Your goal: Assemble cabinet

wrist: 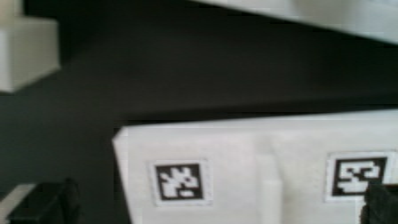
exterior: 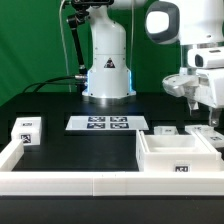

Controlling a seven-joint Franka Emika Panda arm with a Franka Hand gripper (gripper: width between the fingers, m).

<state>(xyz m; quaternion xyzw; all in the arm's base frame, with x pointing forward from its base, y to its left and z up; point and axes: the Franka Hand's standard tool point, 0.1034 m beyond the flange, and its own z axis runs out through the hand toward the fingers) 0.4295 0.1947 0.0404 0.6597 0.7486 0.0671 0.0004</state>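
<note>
The cabinet (exterior: 178, 155) is a large open white box with a tag on its front wall, at the front on the exterior view's right. My gripper (exterior: 204, 108) hangs open and empty behind it, above one flat white part with two tags on the black table. In the wrist view this part lies just below me, tags up. Both dark fingers show at the picture's edges. A small white tagged block (exterior: 27, 131) sits far off on the exterior view's left.
The marker board (exterior: 108, 124) lies in the middle in front of the robot base (exterior: 107, 70). Low white border rails (exterior: 70, 182) run along the front and left edges. In the wrist view another white piece (wrist: 25, 55) shows blurred at the side.
</note>
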